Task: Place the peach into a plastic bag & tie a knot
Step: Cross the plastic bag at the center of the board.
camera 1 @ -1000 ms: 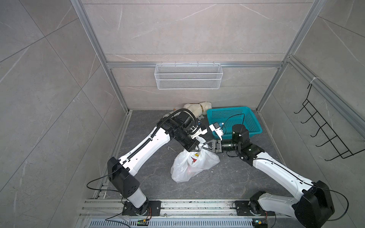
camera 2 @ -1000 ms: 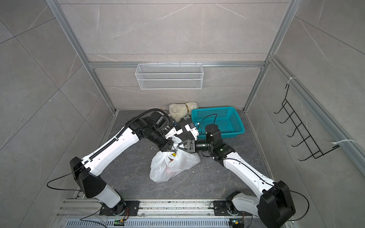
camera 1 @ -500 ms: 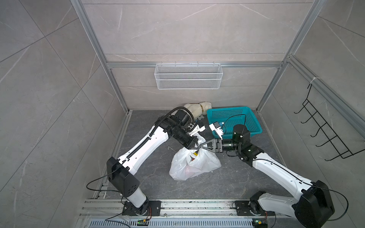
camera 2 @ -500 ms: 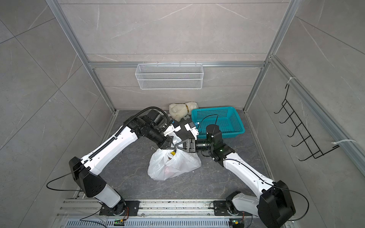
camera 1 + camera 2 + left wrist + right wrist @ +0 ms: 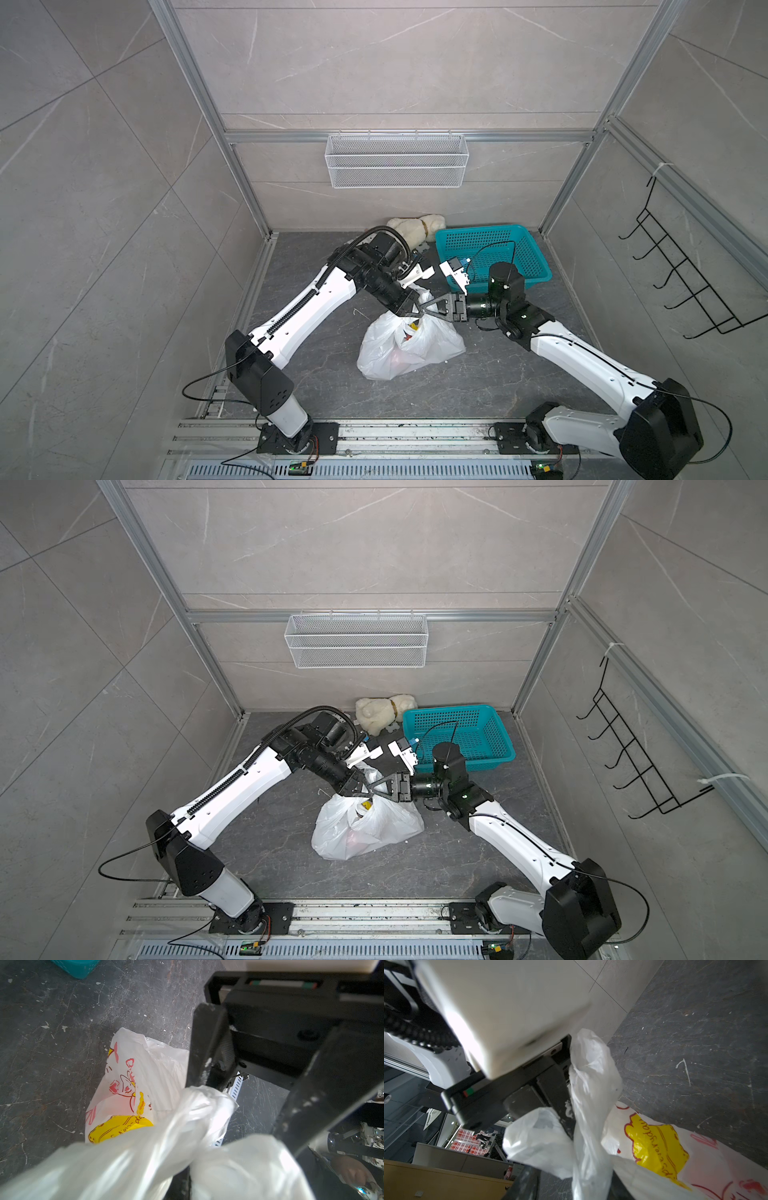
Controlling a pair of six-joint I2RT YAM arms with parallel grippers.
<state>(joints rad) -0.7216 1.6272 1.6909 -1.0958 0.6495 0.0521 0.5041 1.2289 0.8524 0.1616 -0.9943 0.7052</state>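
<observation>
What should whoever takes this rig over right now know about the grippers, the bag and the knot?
Left gripper: shut on one handle.
Right gripper: fingers open at the bag neck, holding nothing.
Bag: on the floor between the arms. A reddish shape shows through it, likely the peach.
Done: peach apparently bagged, handles crossed at the neck.
Left: the other handle hangs free. Probably take it with the right and pull both ends tight. Whether a knot has formed, I cannot tell.
</observation>
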